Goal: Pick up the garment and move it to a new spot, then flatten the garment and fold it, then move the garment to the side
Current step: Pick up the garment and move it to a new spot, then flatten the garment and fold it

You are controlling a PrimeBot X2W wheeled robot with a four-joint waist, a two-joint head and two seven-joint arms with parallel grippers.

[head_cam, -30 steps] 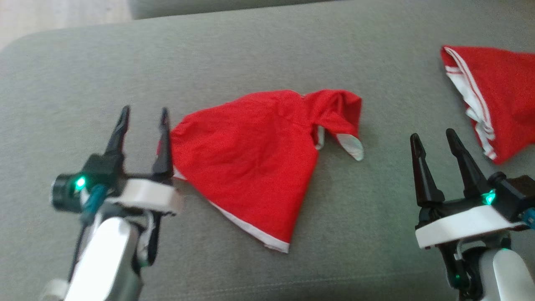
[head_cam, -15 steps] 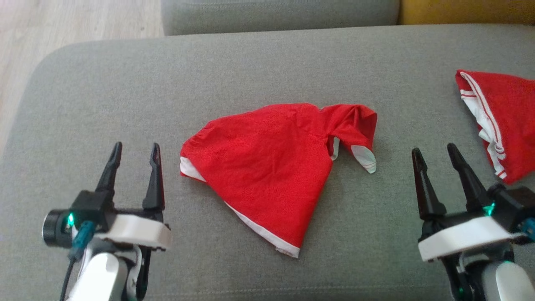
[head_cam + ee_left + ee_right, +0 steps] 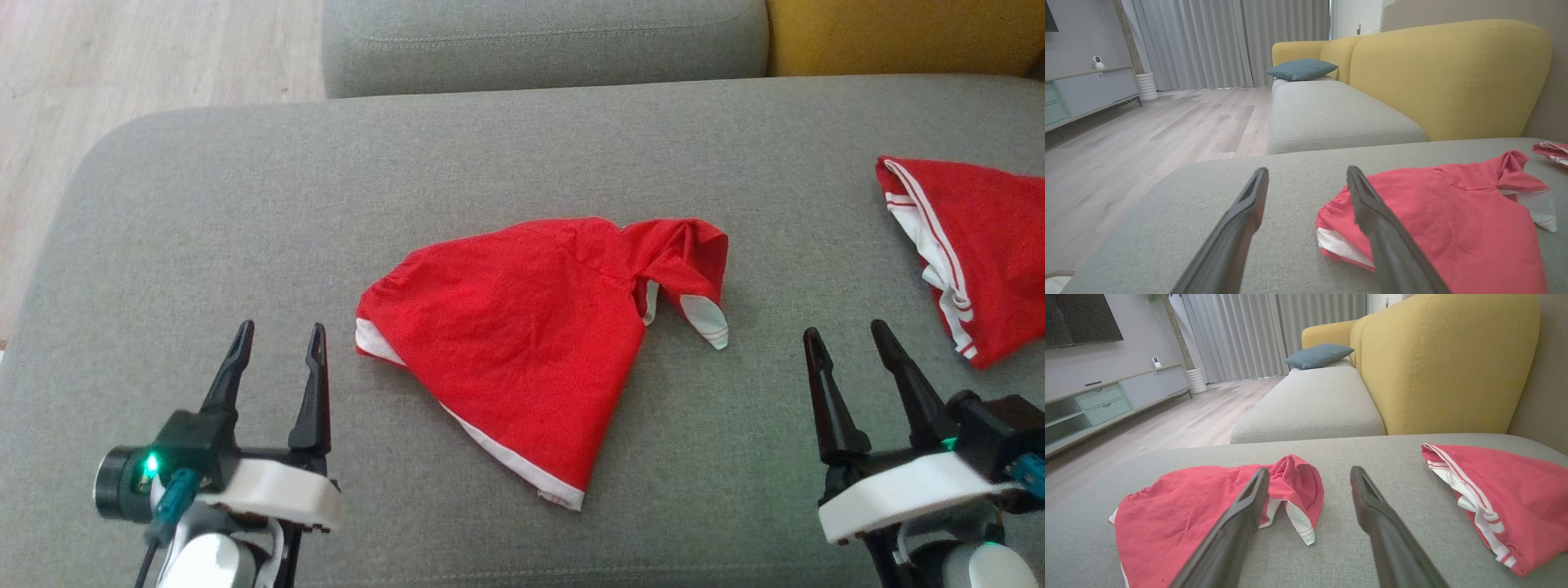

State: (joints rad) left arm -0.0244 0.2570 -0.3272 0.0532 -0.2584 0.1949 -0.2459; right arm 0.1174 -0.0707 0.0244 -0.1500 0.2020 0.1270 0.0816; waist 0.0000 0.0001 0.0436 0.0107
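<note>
The garment (image 3: 522,343) before me is red, with a white hem and a white cuff lined in thin red. The second garment (image 3: 988,237) is red too, its white trim striped red. The cushion (image 3: 245,204) is grey, the backrest (image 3: 898,37) mustard yellow, the pillow (image 3: 1301,68) dusky blue, the floor (image 3: 122,57) pale wood-grain. My left gripper (image 3: 281,327) and right gripper (image 3: 842,327) are black on white mounts, each lit green.

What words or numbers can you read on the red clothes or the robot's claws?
There are none to read.
The middle red garment and the red garment on the right have white trim and stripes, no letters.
The left claw and right claw are plain dark, with no label.
The television screen is dark.
</note>
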